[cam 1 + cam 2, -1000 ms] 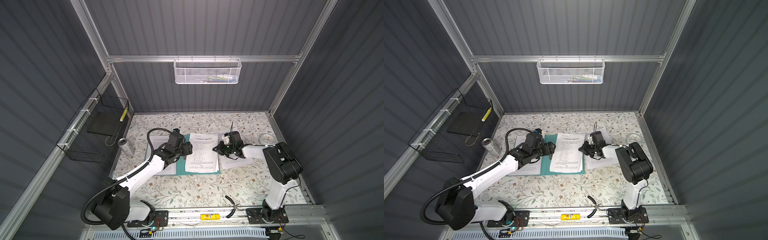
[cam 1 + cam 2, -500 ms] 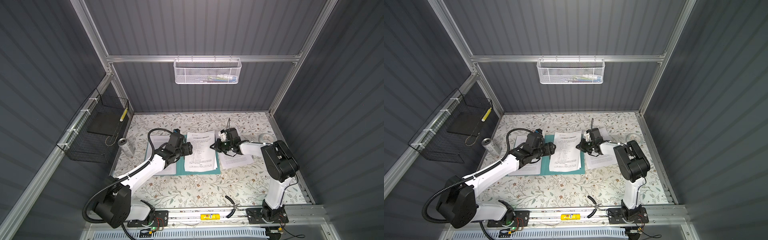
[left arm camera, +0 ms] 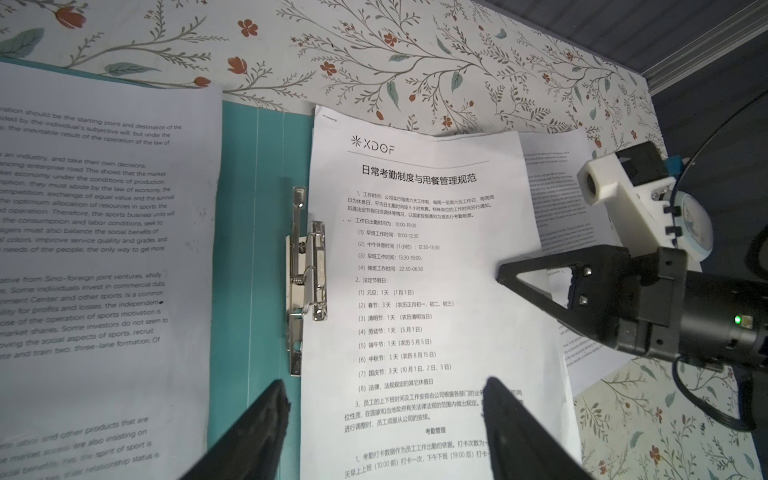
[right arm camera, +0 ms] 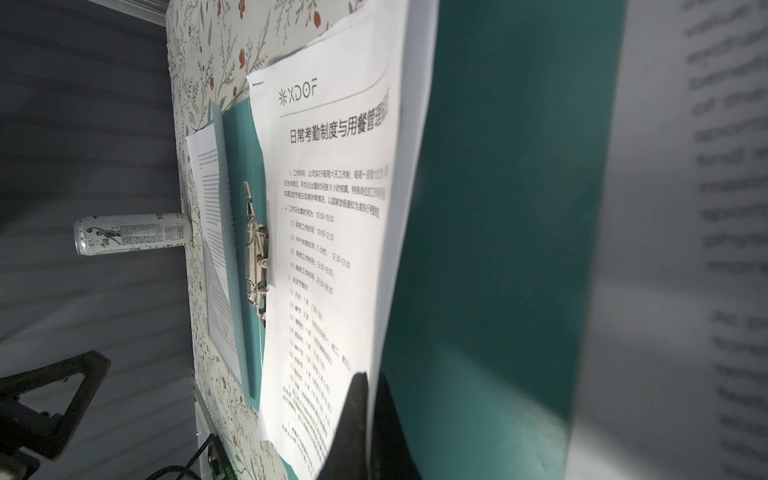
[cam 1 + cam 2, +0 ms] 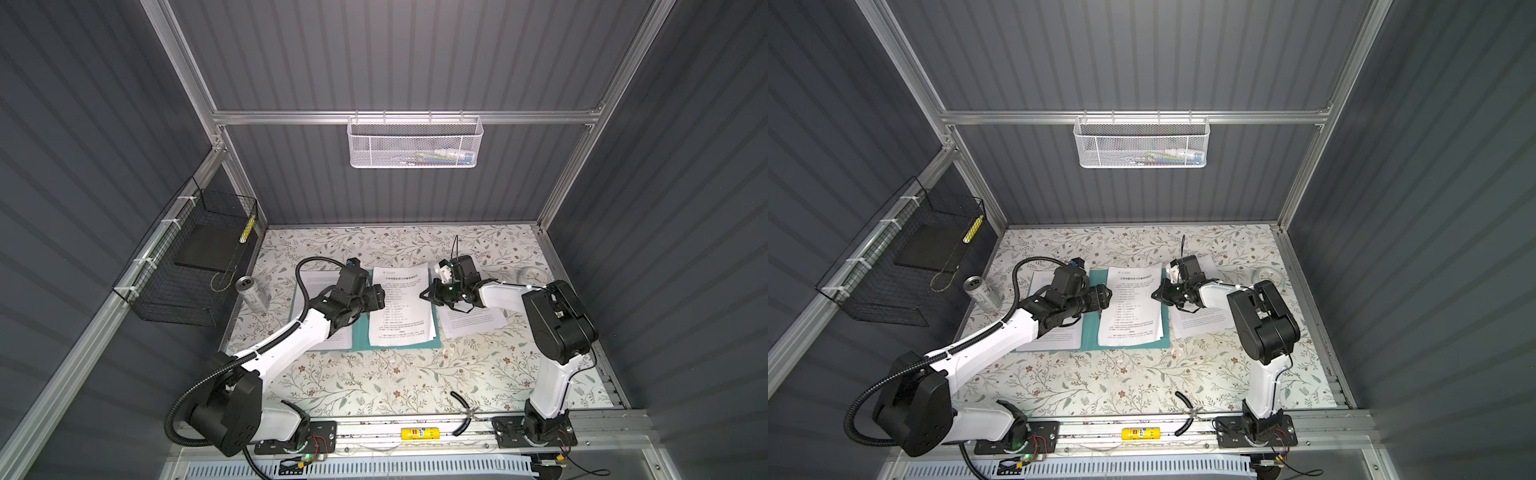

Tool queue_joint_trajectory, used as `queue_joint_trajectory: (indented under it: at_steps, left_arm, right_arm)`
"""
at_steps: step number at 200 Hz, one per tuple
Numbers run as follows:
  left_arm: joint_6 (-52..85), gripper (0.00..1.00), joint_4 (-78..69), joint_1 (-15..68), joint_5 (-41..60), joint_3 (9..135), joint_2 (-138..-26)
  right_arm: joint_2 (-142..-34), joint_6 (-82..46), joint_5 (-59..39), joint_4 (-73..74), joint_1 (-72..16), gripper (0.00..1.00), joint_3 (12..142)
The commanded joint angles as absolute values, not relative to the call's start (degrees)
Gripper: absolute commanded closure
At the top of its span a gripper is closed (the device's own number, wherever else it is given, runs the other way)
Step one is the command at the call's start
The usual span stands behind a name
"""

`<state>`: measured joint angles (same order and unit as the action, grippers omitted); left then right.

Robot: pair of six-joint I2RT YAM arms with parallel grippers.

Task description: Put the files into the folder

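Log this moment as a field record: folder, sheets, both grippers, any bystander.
folder: open flat on table, clip on spine
headed sheet: topmost on folder's right half
left sheet: on folder's left half
loose sheet: on table, right of folder
left gripper: open, over clip area, holding nothing
right gripper: shut on headed sheet's right edge
bystander: can, upright, left of folder
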<state>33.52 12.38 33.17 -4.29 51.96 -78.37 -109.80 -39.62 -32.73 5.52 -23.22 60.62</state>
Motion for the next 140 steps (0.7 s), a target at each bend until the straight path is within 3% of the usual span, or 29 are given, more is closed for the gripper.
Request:
queue_joint_trajectory:
  at_steps: [1,52,82,140]
  left_arm:
    - [34.32,0.25,11.75,32.7,-3.87,51.74,-79.19]
    - [34.54,0.25,11.75,32.7,-4.02,51.46,-78.74]
    - [34.63,0.25,11.78,32.7,-4.21,51.49,-78.9]
    - [34.72,0.24,11.24,32.68,-4.26,51.28,-79.1]
  right_arm:
    - [-111.74,-38.69,-34.38,4.75,-23.45,1.0,62.39]
    - [-112.59,-39.2,-34.41,4.36,-23.5,1.0,63.61]
    - [-111.86,-38.95,-32.84,2.83,-23.55,0.69,63.9]
    - [-110.76,-37.48,-29.06,-2.56,-23.24,0.49,65.31]
